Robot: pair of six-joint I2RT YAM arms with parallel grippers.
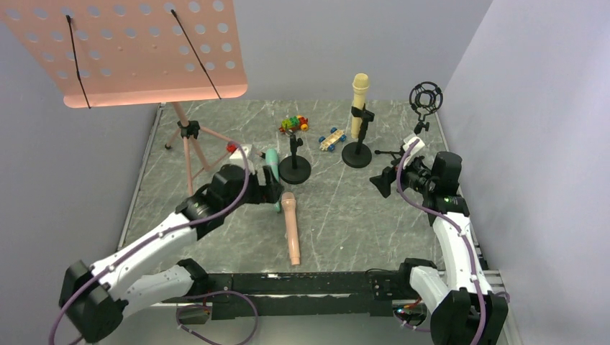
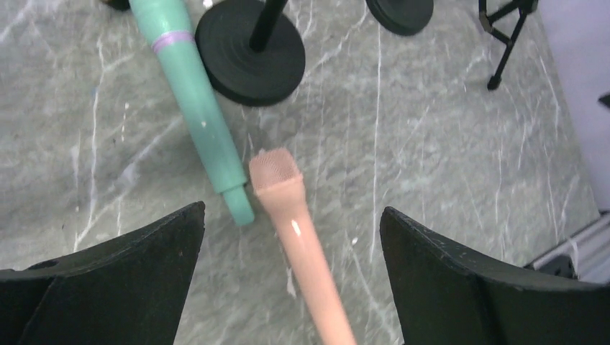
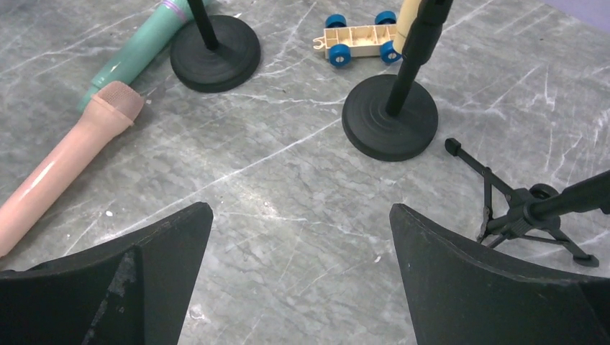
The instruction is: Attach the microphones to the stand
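Observation:
The pale yellow microphone (image 1: 359,100) stands upright, clipped in a round-base stand (image 1: 357,154). The peach-pink microphone (image 1: 291,228) lies flat on the table. The mint-green microphone (image 1: 272,169) lies beside an empty round-base stand (image 1: 295,169). My left gripper (image 1: 275,194) is open and empty. In the left wrist view it (image 2: 293,208) hovers over the pink microphone (image 2: 298,241), just below its head, with the green one (image 2: 194,100) to the upper left. My right gripper (image 1: 381,183) is open and empty over bare table (image 3: 301,207).
A shock-mount stand (image 1: 424,100) on a small tripod (image 3: 525,212) stands at the right. Two toy cars (image 1: 293,124) (image 1: 331,139) sit at the back. A pink sheet-music stand (image 1: 144,50) on a tripod fills the back left.

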